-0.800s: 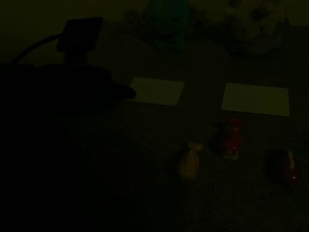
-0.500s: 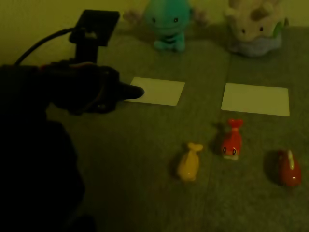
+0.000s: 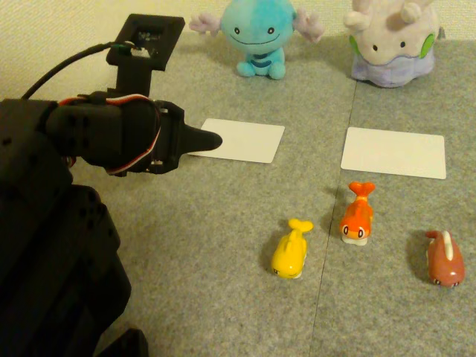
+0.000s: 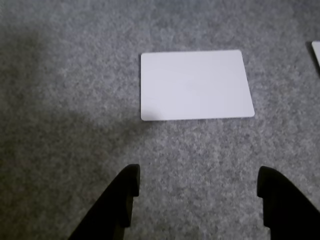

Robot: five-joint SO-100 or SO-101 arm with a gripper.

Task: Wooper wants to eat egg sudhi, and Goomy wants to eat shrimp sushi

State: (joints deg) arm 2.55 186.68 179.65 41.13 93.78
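Wooper (image 3: pixel 258 35) left of Goomy (image 3: pixel 390 41), behind two cards (image 3: pixel 239 140).

yellow egg sudhi (image 3: pixel 290 251), orange-white shrimp sushi (image 3: pixel 357 216)

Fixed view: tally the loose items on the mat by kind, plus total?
Plush toys: 2, Wooper and Goomy
Fish figures: 3, yellow egg sudhi, orange shrimp sushi, dull red figure
White cards: 2, left card, right card
Total: 7

Goomy (image 3: pixel 390 44) top cut by fixed-view edge; second card (image 4: pixel 316 52) clipped at wrist-view right edge.
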